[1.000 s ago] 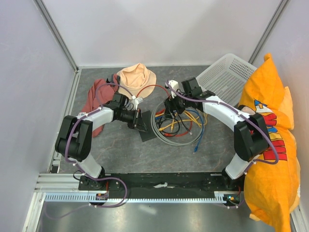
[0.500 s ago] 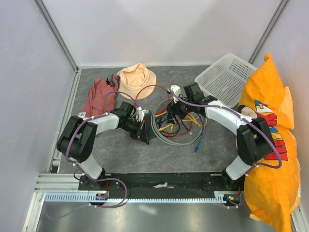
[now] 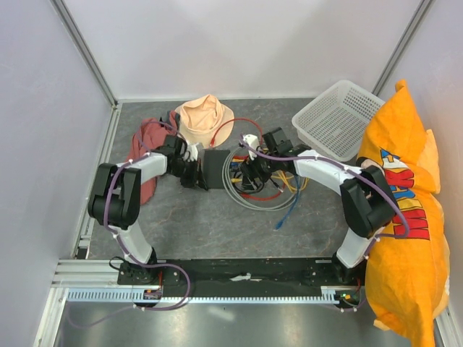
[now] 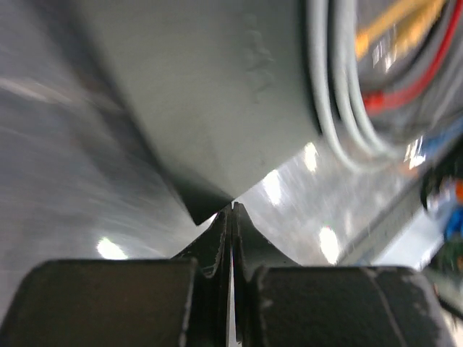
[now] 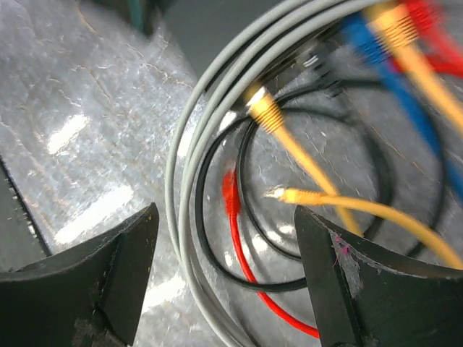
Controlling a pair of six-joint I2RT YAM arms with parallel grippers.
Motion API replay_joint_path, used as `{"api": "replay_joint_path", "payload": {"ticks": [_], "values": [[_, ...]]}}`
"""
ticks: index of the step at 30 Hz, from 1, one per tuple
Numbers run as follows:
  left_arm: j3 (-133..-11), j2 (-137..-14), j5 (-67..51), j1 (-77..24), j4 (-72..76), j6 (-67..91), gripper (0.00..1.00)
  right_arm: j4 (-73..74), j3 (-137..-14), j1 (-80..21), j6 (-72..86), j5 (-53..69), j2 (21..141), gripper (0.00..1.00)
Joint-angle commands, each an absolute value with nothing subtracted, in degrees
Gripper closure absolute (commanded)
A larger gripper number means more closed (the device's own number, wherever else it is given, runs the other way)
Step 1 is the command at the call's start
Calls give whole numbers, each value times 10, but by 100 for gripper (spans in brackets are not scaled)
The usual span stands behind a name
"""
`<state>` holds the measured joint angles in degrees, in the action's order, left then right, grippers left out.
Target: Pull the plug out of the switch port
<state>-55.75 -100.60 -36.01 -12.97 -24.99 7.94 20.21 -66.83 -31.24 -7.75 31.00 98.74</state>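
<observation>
**Switch and both grippers, seen from above and from each wrist.** The switch lies flat on the table, midway between the two wrists. Its long axis appears to run away from the arm bases, but the overhead angle makes this uncertain.

At the switch's left near corner is the left gripper. Its fingers are pressed together with nothing between them, and the tips meet that corner, so it braces the box and does not pinch it.

On the switch's right side a coil of grey cable overlaps its edge. The right gripper hangs over that coil with its fingers spread wide, holding nothing. Below the gap lie grey loops, a black cable, a red cable and a yellow cable, none of them touched.

All the cabling leaves the switch on its right, so the ports probably face that way and the right arm is the nearer one to the plug. A pull would then run rightward, away from the switch and across its long axis, while the left fingertips hold the box in place.

The port face itself is not visible in any view. In the right wrist view, a blurred dark connector with a pale glint near the switch's edge may be the seated plug, but this cannot be told. The loose ends of the yellow cable suggest that it is not the plugged one.

Beyond the switch sits a peach hat. A white basket stands well to the switch's right.
</observation>
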Motion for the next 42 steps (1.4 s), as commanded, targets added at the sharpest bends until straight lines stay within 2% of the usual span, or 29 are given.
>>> {"api": "replay_joint_path", "payload": {"ticks": [1, 14, 16, 19, 22, 26, 32, 36, 38, 42], "values": [[-629, -1032, -319, -97, -245, 78, 98, 172, -707, -340, -89, 281, 1028, 16], [-647, -879, -374, -79, -265, 54, 98, 205, -793, -455, -153, 239, 1106, 16], [-644, -861, -374, -71, -265, 65, 98, 207, -788, -475, -156, 184, 1108, 16], [-632, -838, -378, -62, -258, 87, 98, 198, -780, -497, -151, 31, 1088, 17], [-616, -801, -370, -57, -249, 88, 98, 193, -777, -498, -160, -31, 1065, 17], [-594, -773, -361, -54, -240, 88, 98, 195, -763, -498, -180, -54, 1047, 18], [-566, -857, -394, -55, -167, 186, 98, 194, -736, -500, -188, -68, 1049, 18], [-605, -952, -410, -55, -134, 221, 98, 200, -733, -500, -183, 18, 1053, 18], [-630, -1004, -427, -55, -128, 228, 98, 193, -732, -503, -167, 17, 1059, 18], [-689, -1060, -441, -62, -127, 227, 98, 191, -746, -505, -179, 16, 1069, 26]]}}
